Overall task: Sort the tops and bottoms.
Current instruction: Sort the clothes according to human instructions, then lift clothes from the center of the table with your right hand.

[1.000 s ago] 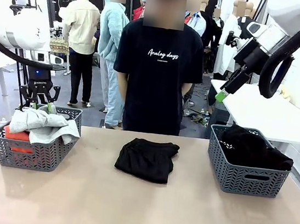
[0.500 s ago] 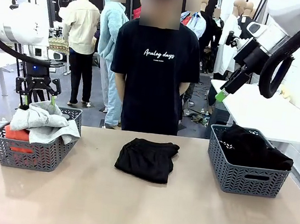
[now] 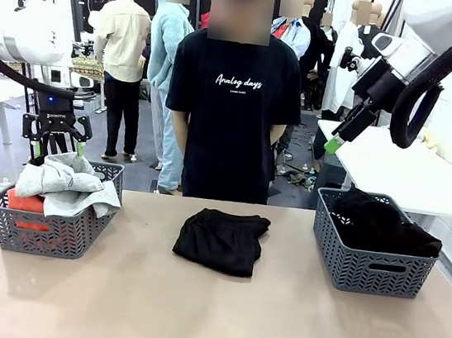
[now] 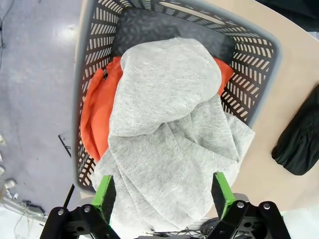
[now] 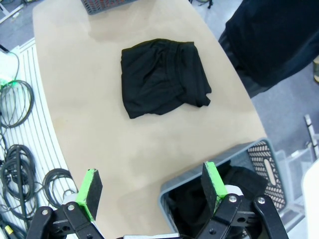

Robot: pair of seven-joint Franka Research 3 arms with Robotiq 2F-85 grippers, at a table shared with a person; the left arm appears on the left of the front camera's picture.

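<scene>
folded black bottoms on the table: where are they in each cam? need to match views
Front: black bottoms mid-table, between the two baskets.
Left wrist: black bottoms at the right edge, on the table beside the tops basket.
Right wrist: black bottoms upper centre, on the table.
Shared landmark: tops basket, at left in front, at the top edge in right wrist.

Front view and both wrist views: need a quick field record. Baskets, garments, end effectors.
left basket: grey lattice plastic; holds light heather-grey sweatshirt on top of bright orange garment
right basket: grey lattice plastic; holds plain black fabric garment
table: folded plain black garment at centre, not in a basket
left end effector: open, above the sweatshirt, holding nothing
right end effector: open, raised high near the right basket, empty
person: stands at far side
</scene>
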